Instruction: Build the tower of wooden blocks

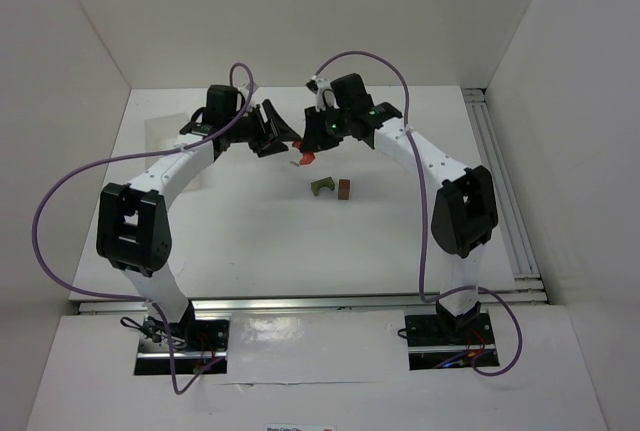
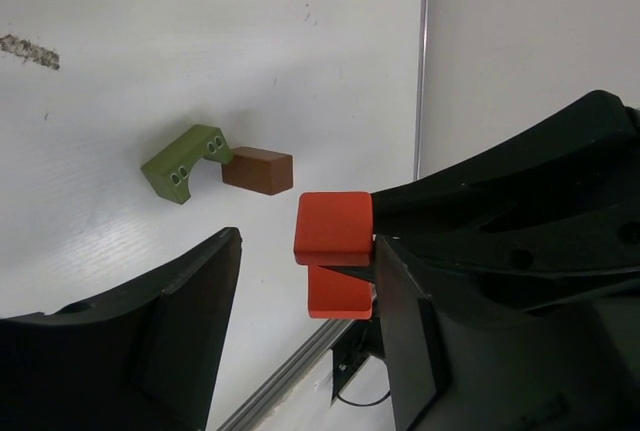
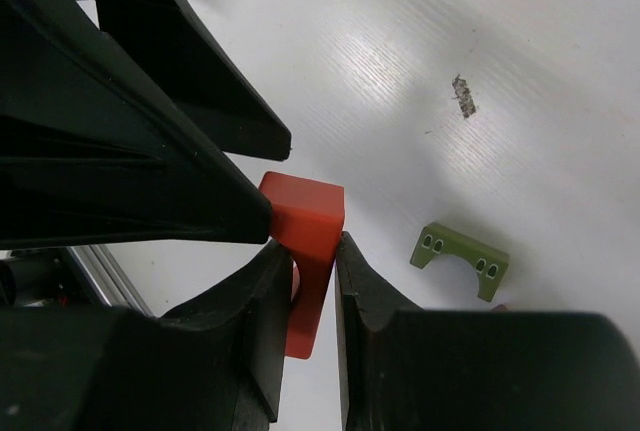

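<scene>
The red block (image 3: 305,213) is pinched in my right gripper (image 3: 310,251), whose two fingers press on its broad sides. Its long axis runs across those fingers, and its ends stick out on either side of them. From the left wrist I see it as two red faces, one above the other with a dark gap between, so it looks like an arch with its feet turned toward that camera. In the top view it sits between the two grippers near the middle of the table (image 1: 250,241), farther back than the other blocks, but it is too small there for me to read its tilt. My left gripper (image 2: 308,251) has its jaws apart and the red block between them, close to its right finger and with a wide gap to its left finger; I can't tell whether the block touches the right finger. Nearer the arm bases, the green arch (image 2: 185,163) lies on its side with the holes in its feet showing. The brown block (image 2: 258,170) lies just beside one of its legs, seemingly touching, and the two line up left to right in the top view with green on the left.
</scene>
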